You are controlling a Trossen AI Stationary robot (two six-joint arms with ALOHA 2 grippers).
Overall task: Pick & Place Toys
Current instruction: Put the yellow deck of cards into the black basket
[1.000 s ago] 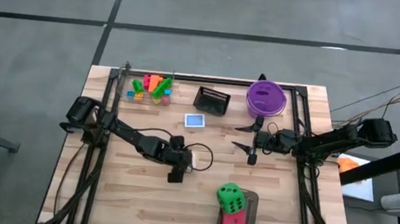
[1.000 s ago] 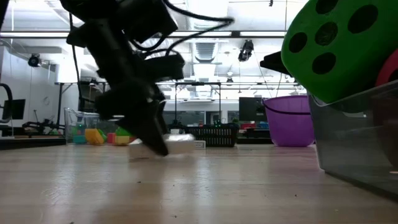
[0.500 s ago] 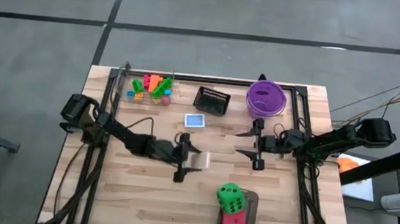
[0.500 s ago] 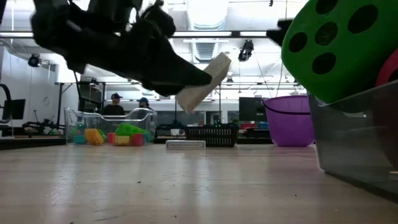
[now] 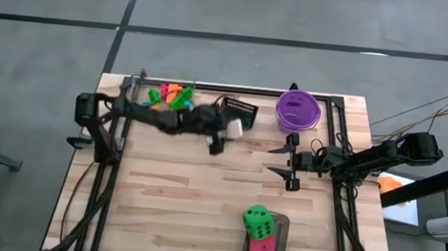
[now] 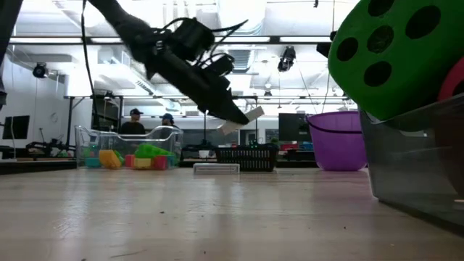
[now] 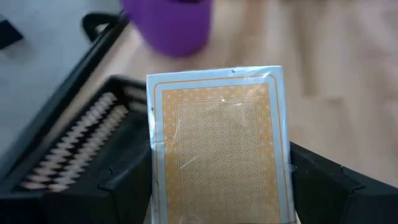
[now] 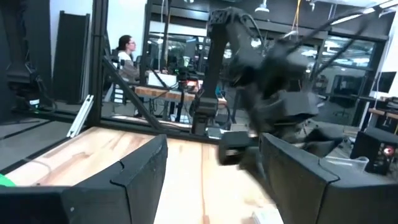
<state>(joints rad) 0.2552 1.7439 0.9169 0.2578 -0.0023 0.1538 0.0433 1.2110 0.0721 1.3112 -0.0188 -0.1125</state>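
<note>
My left gripper (image 5: 228, 131) is shut on a pack of cards (image 7: 217, 143) with an orange patterned back and a clear wrapper. It holds the pack in the air beside the black mesh basket (image 5: 238, 111), near the table's far edge. A second, blue pack of cards lies on the table below. Bright bricks (image 5: 169, 97) fill a clear box at the far left. A green die (image 5: 257, 222) rests on a red die (image 5: 260, 248) in a clear tub near the front. My right gripper (image 5: 289, 162) hovers open at the right with nothing between its fingers. My left gripper pinches the pack by its two long edges (image 7: 154, 180), one finger (image 7: 118, 186) on each side. The fingers come from the table's left, slanting down, and lie along the pack, which sticks out ahead of them. The pack (image 6: 250, 116) hangs tilted, clear of the table.
The purple bowl (image 5: 297, 109) stands at the far right, next to the basket. Black frame rails (image 5: 341, 153) run along both sides of the wooden table. People show in the room beyond the far edge.
My left gripper has lifted the pack of cards off the table's middle, tipped up from pointing steeply down, and swung it toward the far edge, up to the basket. The pack is now clear of the table.
</note>
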